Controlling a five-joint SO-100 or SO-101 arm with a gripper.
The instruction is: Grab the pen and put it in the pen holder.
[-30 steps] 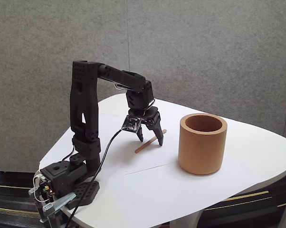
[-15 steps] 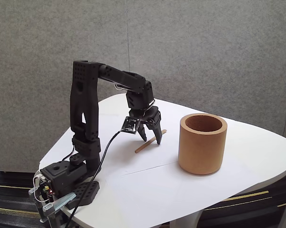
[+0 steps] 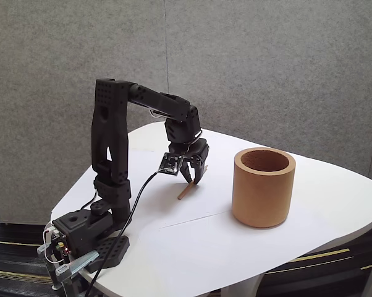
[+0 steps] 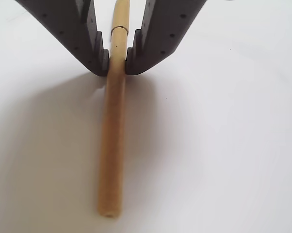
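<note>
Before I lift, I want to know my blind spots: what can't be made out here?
- Pen: its far end, wrist view, cut off by the top edge between the fingers.
- Pen's upper half, fixed view, hidden behind the gripper.
- Pen holder: inside bottom, fixed view, hidden by its own wall.

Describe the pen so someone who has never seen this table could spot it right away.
On the white table, look left of the wide brown pen holder to where the black arm reaches down. Its tool is closed on the pen, a thin, plain, light-tan stick. It is the only slender thing there, far thinner than the thick-walled cup.
</note>
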